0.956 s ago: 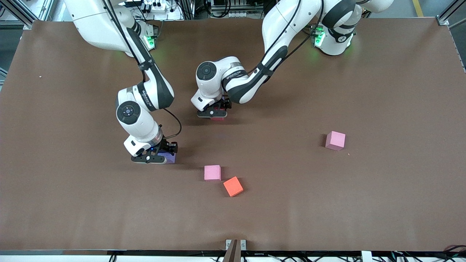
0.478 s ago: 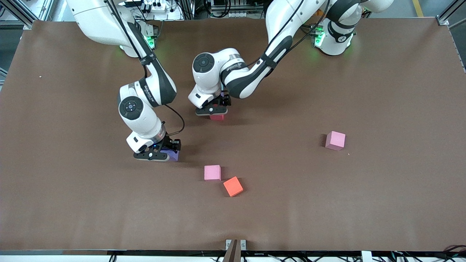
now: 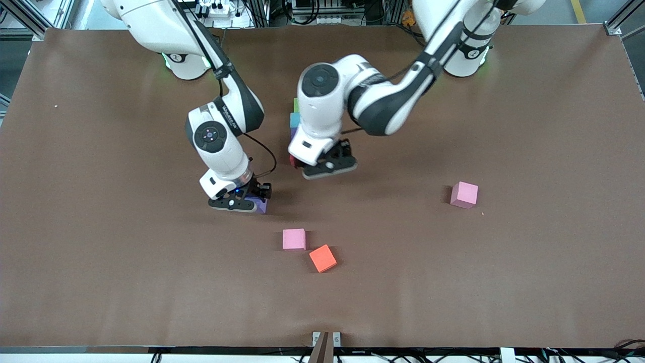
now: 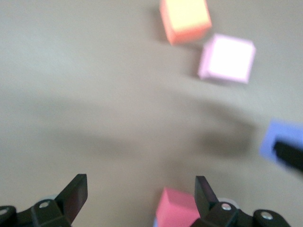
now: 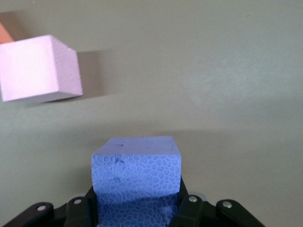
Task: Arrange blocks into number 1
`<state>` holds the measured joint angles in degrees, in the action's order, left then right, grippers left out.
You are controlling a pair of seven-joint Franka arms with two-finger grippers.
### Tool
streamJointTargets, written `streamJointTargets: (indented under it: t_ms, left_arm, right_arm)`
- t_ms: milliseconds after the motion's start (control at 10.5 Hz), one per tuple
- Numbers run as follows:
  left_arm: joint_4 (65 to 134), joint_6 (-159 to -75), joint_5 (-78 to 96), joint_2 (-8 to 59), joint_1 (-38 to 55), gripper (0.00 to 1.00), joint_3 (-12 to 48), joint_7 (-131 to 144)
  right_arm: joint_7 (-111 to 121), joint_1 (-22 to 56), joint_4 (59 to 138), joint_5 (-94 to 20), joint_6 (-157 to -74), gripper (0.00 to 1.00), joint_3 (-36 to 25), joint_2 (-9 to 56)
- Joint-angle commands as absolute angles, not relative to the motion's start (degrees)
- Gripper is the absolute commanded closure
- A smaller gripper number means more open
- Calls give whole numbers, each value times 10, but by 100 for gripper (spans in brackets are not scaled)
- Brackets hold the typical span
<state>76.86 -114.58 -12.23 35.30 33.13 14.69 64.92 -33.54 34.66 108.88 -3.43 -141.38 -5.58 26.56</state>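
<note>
Front view: the brown table is filling the picture. Toward twelve o'clock of the middle, a line of blocks is showing past the left arm's wrist: a green block, then a light blue block, a sliver of a purple block, and a crimson block nearest the camera. The left gripper is hanging over the table just beside the crimson block, fingers spread and holding nothing. The right gripper is clamping a second purple cube low over the table, at about seven o'clock from that line. A pink cube and an orange cube are lying nearer the camera (almost touching at their corners); another pink cube is sitting well apart toward the left arm's end.

Left wrist view: the open fingers are framing bare table, with the crimson block close by one of them.

Right wrist view: the closed fingers are pinching the second purple cube.
</note>
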Motion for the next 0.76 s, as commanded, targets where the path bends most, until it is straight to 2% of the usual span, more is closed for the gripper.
streamJointTargets:
  t_ms: [0, 382, 669]
  left_arm:
    - [788, -1143, -128, 335, 254, 0, 148, 606]
    - [823, -1142, -130, 316, 119, 0, 147, 528]
    - [824, -1115, -130, 302, 54, 0, 147, 521]
  right_arm:
    - [-366, 385, 1094, -36, -1412, 41, -57, 259]
    - [-417, 461, 1085, -36, -1417, 41, -58, 289]
    - [-418, 483, 1092, -37, -1418, 41, -57, 294]
